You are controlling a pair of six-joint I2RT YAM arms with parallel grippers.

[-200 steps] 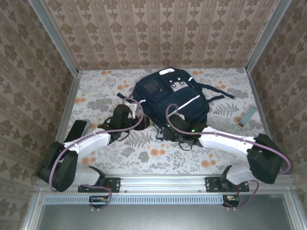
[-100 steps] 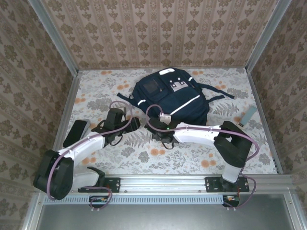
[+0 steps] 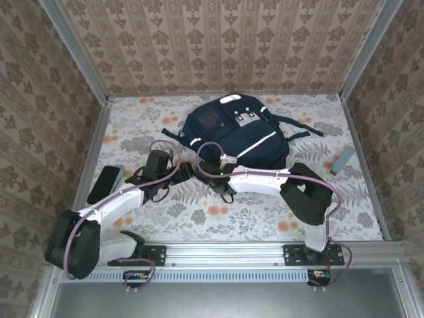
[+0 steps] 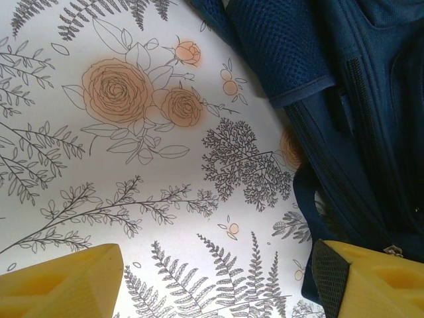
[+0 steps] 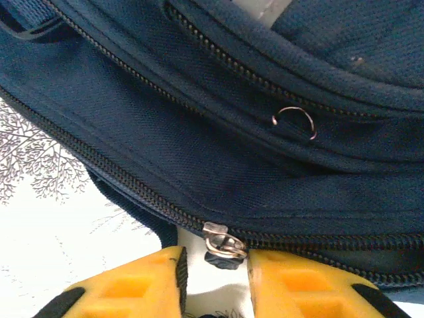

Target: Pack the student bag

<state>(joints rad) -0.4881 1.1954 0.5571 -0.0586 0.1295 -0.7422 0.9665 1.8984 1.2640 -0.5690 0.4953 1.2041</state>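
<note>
The large navy blue fabric student bag [image 3: 232, 136] lies flat on the floral-print bench [image 3: 278, 212], toward the far wall. Your right fingers [image 5: 132, 288] stand narrowly apart either side of the small metal zipper pull [image 5: 224, 244] at the bag's near-left edge; can't tell if they pinch it. Centre the pull, squeeze firm, then drag along the zip line, not upward. Your left fingers [image 4: 66, 281] are spread wide over bare bench just beside the bag, holding nothing. Use them to pin the fabric w/o blocking the zip.
</note>
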